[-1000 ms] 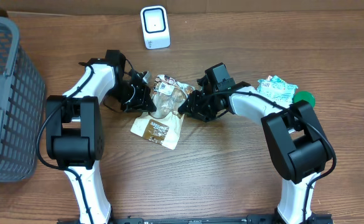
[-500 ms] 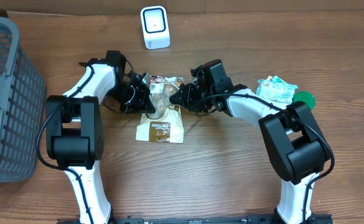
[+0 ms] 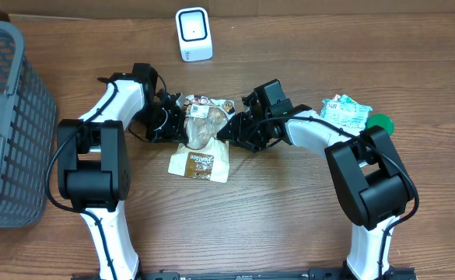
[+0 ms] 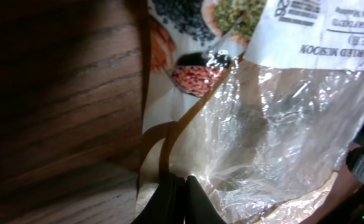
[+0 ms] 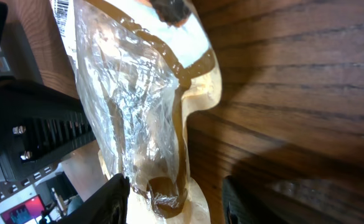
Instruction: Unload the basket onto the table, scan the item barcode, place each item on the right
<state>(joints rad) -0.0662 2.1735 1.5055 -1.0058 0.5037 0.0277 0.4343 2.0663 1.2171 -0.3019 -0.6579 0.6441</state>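
The pouch [image 3: 201, 144], clear film with a brown printed card end, is lying on the wooden table [image 3: 274, 210] between the two arms, in front of the white scanner [image 3: 193, 33] and well apart from it; its white label is facing up at the end nearer the scanner. The left gripper [image 3: 174, 122] is pinching the pouch's left edge, its jaws pressed together on the film, as the left wrist view is showing; the right gripper [image 3: 229, 131] is standing at the pouch's right edge with its jaws parted, and in the right wrist view its fingers [image 5: 114, 202] are sitting either side of the crinkled film without clamping it. A grey basket [image 3: 9, 124] is standing at the table's left edge; a teal-and-white packet [image 3: 345, 111] and a green object [image 3: 382, 122] are lying beside the right arm.
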